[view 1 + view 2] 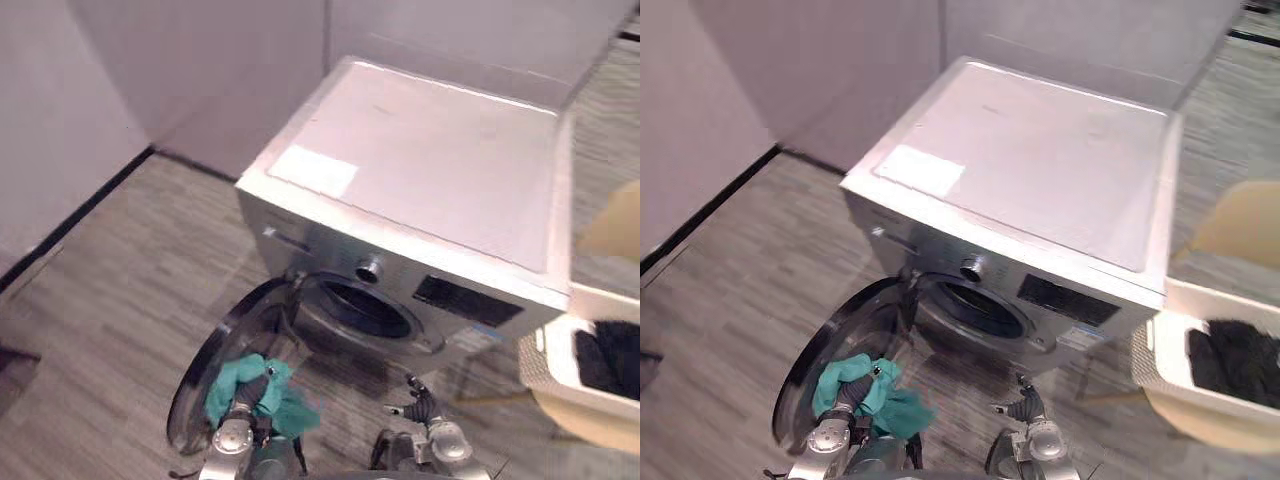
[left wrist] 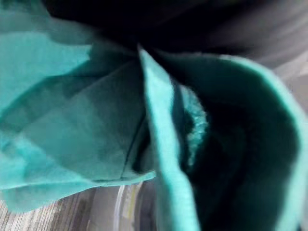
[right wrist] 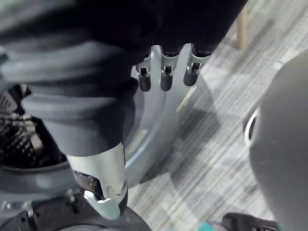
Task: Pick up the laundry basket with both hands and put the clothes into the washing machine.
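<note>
Eye views: one washer (image 1: 420, 170), door (image 1: 200, 390) open near left. One teal cloth (image 1: 238, 378) over left hand (image 1: 260, 392), before door. One basket (image 1: 1143, 352) right, dark clothes (image 1: 1235, 355) inside.
Left wrist: teal cloth covers hand; grip cannot be told.
Right wrist: right hand (image 3: 166, 77) relaxed, empty.

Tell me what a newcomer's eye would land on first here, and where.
The teal cloth bunched in the left hand stands out, low before the washing machine with its round door swung open. At the right edge a white laundry basket holds dark clothes; the right hand hangs empty.
</note>
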### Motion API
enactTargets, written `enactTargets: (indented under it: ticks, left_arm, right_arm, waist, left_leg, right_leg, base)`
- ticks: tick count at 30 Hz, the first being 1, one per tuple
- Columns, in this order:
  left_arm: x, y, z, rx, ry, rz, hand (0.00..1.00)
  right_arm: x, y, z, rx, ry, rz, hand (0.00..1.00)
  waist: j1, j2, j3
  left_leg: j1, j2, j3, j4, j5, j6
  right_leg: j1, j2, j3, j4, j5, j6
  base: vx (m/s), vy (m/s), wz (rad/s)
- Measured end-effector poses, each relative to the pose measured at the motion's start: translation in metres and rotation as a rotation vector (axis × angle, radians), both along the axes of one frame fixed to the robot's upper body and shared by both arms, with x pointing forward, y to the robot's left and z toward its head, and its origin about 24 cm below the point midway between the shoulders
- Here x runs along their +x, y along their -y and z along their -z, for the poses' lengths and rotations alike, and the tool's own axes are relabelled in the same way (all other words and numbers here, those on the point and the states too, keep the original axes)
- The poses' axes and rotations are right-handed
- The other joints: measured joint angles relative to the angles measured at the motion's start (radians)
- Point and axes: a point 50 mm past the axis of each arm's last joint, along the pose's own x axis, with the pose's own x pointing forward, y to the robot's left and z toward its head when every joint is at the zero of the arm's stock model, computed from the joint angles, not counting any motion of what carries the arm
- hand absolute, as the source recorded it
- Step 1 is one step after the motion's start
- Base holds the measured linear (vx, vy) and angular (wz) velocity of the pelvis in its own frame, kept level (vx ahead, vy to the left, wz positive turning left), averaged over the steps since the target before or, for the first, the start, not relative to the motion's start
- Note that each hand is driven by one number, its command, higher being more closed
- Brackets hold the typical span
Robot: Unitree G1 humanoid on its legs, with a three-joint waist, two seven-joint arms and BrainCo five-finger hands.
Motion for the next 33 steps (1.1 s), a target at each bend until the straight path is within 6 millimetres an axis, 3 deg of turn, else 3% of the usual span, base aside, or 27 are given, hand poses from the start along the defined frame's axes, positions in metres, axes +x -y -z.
enactTargets:
  ticks: [2, 4, 6, 7, 9, 11, 13, 16, 20, 26, 30, 32, 33]
  left_arm:
    - [0.001, -0.001, -0.001, 0.003, 0.002, -0.002, 1.00]
    - [0.002, -0.006, -0.001, 0.009, 0.004, -0.017, 1.00]
    - [0.002, -0.010, -0.002, 0.007, 0.004, -0.040, 1.00]
    - [-0.002, -0.008, 0.001, -0.003, -0.008, -0.054, 1.00]
    - [-0.006, 0.000, 0.004, -0.028, -0.021, -0.057, 1.00]
    - [-0.003, 0.010, 0.003, -0.054, -0.013, -0.053, 1.00]
    - [0.001, 0.010, 0.000, -0.057, 0.003, -0.058, 1.00]
    - [0.014, 0.005, -0.008, -0.027, 0.049, -0.045, 1.00]
    - [0.026, 0.011, -0.017, -0.026, 0.094, -0.012, 1.00]
    - [0.074, 0.030, -0.074, -0.087, 0.377, 0.000, 1.00]
    - [0.100, 0.050, -0.113, -0.133, 0.541, 0.027, 1.00]
    - [0.121, 0.062, -0.146, -0.162, 0.666, 0.029, 1.00]
    - [0.135, 0.069, -0.173, -0.174, 0.765, 0.029, 1.00]
  right_arm:
    - [0.001, 0.000, -0.001, -0.002, 0.003, -0.001, 0.00]
    - [-0.004, 0.004, 0.002, -0.017, -0.015, -0.001, 0.00]
    - [-0.009, 0.005, 0.004, -0.022, -0.036, 0.004, 0.00]
    - [-0.010, 0.010, 0.004, -0.035, -0.038, 0.006, 0.00]
    - [-0.007, 0.017, 0.002, -0.061, -0.027, 0.015, 0.00]
    - [-0.007, 0.034, 0.000, -0.101, -0.024, 0.057, 0.00]
    - [-0.009, 0.037, 0.000, -0.106, -0.027, 0.081, 0.00]
    - [-0.012, 0.028, 0.003, -0.063, -0.033, 0.105, 0.00]
    - [0.000, 0.026, -0.001, -0.045, -0.005, 0.116, 0.00]
    - [0.041, 0.022, -0.027, -0.024, 0.155, 0.165, 0.00]
    - [0.067, 0.015, -0.051, -0.003, 0.284, 0.191, 0.00]
    - [0.084, 0.008, -0.070, 0.024, 0.382, 0.198, 0.00]
    - [0.096, 0.002, -0.087, 0.049, 0.462, 0.201, 0.00]
  waist:
    - [-0.002, 0.003, 0.001]
    - [-0.005, 0.012, -0.001]
    - [0.004, 0.013, 0.001]
    - [0.004, 0.024, 0.006]
    - [0.007, 0.029, 0.012]
    - [0.003, 0.059, 0.013]
    - [0.004, 0.080, 0.000]
    - [0.001, 0.029, 0.012]
    - [-0.001, 0.025, 0.054]
    - [0.003, 0.011, 0.183]
    - [0.003, 0.006, 0.225]
    - [0.001, 0.002, 0.236]
    - [0.003, 0.000, 0.244]
  left_leg:
    - [0.006, 0.015, 0.027, 0.004, -0.005, -0.007]
    - [0.020, 0.071, 0.083, 0.052, -0.030, -0.037]
    - [-0.007, 0.128, 0.094, 0.201, -0.040, -0.047]
    - [-0.040, 0.175, 0.069, 0.367, -0.034, -0.038]
    - [-0.086, 0.155, -0.050, 0.420, -0.067, -0.047]
    - [-0.094, 0.077, -0.190, 0.274, -0.068, -0.047]
    - [-0.069, 0.050, -0.235, 0.165, -0.049, -0.062]
    - [-0.085, 0.012, -0.216, 0.151, -0.048, -0.058]
    - [-0.154, -0.010, -0.206, 0.252, -0.078, -0.028]
    - [-0.430, 0.012, -0.234, 0.582, -0.201, -0.021]
    - [-0.568, 0.047, -0.234, 0.749, -0.252, -0.015]
    - [-0.675, 0.079, -0.232, 0.846, -0.275, -0.014]
    - [-0.751, 0.105, -0.232, 0.918, -0.288, -0.015]
  right_leg:
    - [-0.004, 0.027, 0.032, -0.033, 0.019, 0.029]
    - [0.002, 0.079, 0.079, -0.070, 0.024, 0.022]
    - [0.022, 0.114, 0.128, -0.085, 0.029, 0.011]
    - [0.050, 0.139, 0.171, -0.091, 0.028, 0.000]
    - [0.061, 0.145, 0.223, -0.087, 0.026, -0.004]
    - [0.052, 0.146, 0.286, -0.074, 0.026, -0.002]
    - [0.031, 0.161, 0.323, -0.053, 0.012, 0.023]
    - [-0.027, 0.115, 0.339, 0.004, -0.007, 0.046]
    - [-0.108, 0.077, 0.356, 0.133, -0.057, 0.062]
    - [-0.385, 0.055, 0.384, 0.484, -0.182, 0.059]
    - [-0.535, 0.057, 0.413, 0.649, -0.225, 0.047]
    - [-0.649, 0.063, 0.424, 0.744, -0.244, 0.039]
    - [-0.733, 0.080, 0.437, 0.812, -0.254, 0.034]
  base:
    - [0.05, -0.018, -0.79]
    - [0.11, -0.100, -0.86]
    - [0.12, -0.130, -0.93]
    - [0.17, -0.122, -1.02]
    - [0.15, -0.038, -1.05]
    - [0.11, 0.123, -0.93]
    - [0.09, 0.160, -0.61]
    - [0.02, 0.093, -0.11]
    - [-0.06, 0.060, 0.06]
    - [-0.19, -0.007, 0.07]
    - [-0.18, 0.002, -0.19]
    - [-0.19, -0.014, -0.21]
    - [-0.15, -0.027, -0.33]
